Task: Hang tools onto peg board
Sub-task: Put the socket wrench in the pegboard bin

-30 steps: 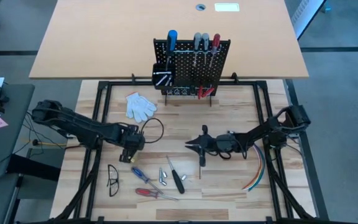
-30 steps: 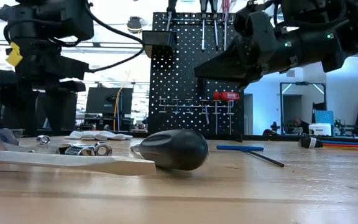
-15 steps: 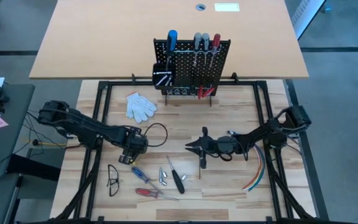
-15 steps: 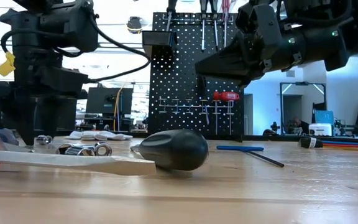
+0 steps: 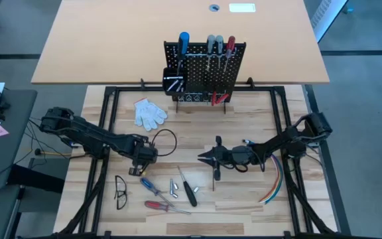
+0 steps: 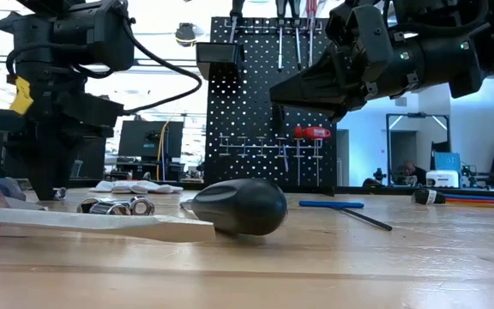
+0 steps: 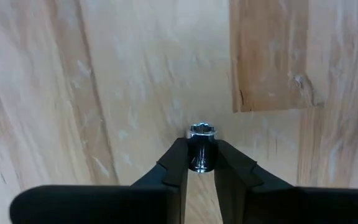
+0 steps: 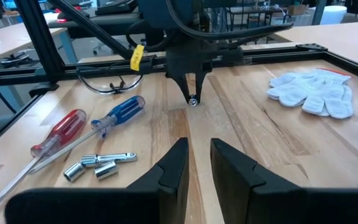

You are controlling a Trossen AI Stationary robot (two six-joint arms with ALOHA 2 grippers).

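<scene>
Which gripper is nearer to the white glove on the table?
Left. The left gripper sits just in front of the white glove, slightly to its left; the right gripper hangs farther off toward the table's middle.

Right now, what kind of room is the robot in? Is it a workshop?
Probably a robotics lab or workshop. A wooden workbench carries a black peg board hung with screwdrivers, loose tools lie about, and the low view shows monitors and equipment in the room behind.
</scene>
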